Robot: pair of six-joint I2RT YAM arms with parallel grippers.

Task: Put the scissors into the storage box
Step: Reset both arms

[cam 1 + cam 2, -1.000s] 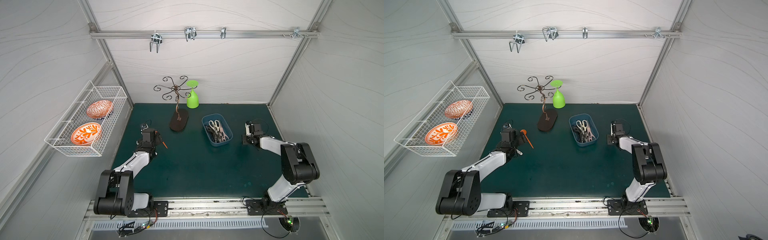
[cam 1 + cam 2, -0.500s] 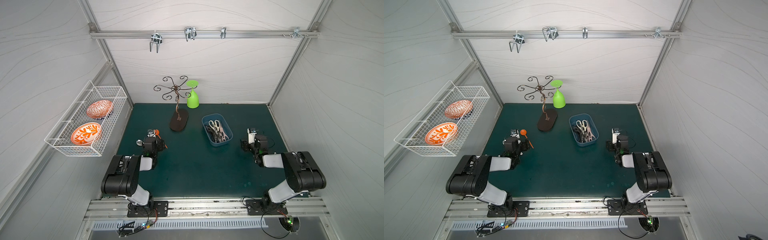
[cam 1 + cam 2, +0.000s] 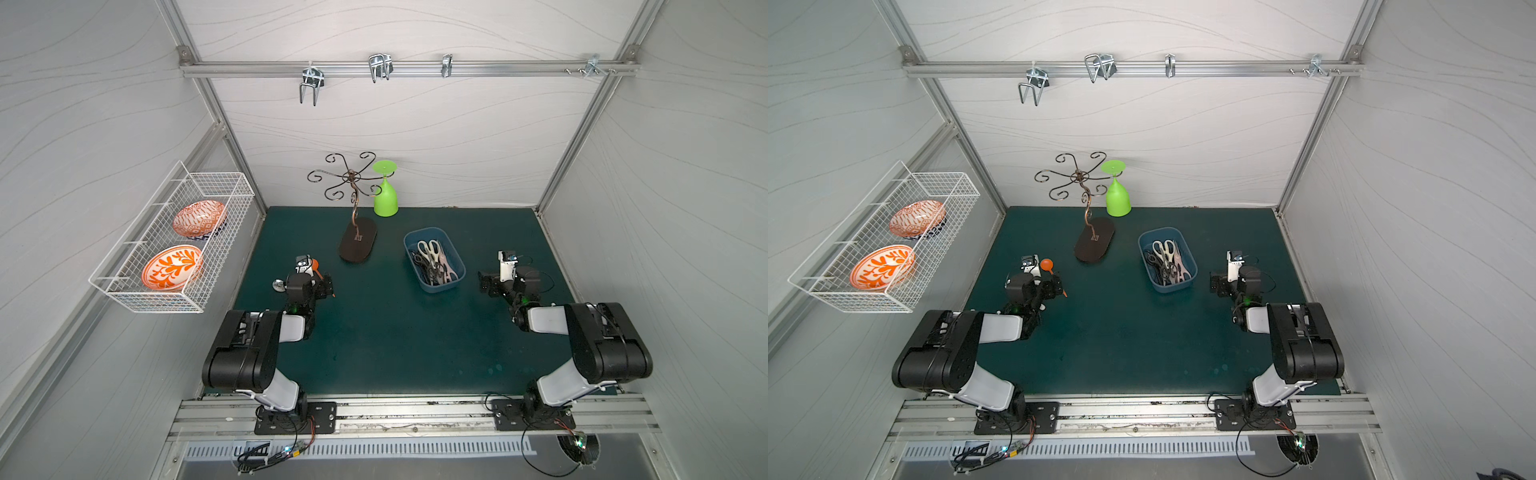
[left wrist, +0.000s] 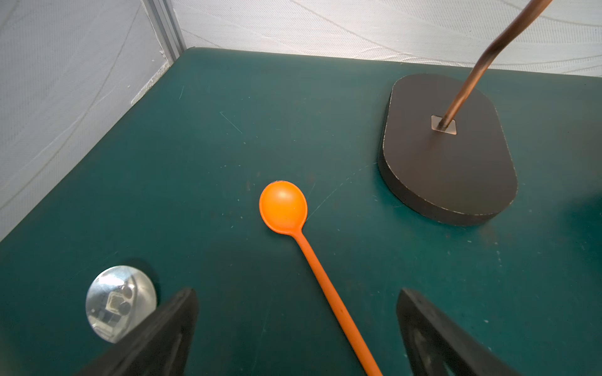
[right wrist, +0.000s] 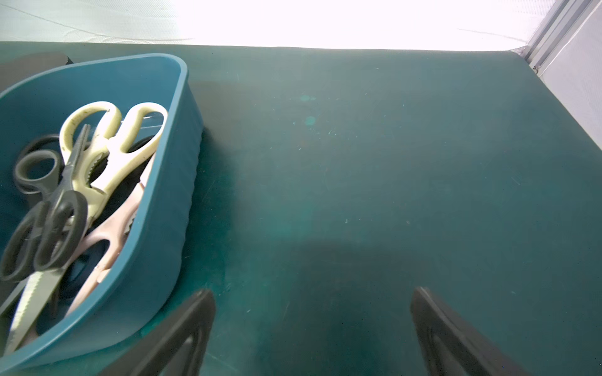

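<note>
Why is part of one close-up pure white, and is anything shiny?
Right wrist view: the back wall is blown out to white glare beyond the storage box, while the scissors stay clear. Left wrist view: the metal spoon reflects like a mirror. Both top views: even light, faint shadows.

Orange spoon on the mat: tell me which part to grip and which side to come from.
Grip the thin handle of the orange spoon near mid-length, coming down from above. It lies flat on the mat, so only its top is free, and the handle runs under the gap of the open left gripper; closing across it should pinch; the round bowl would likely slip.
</note>
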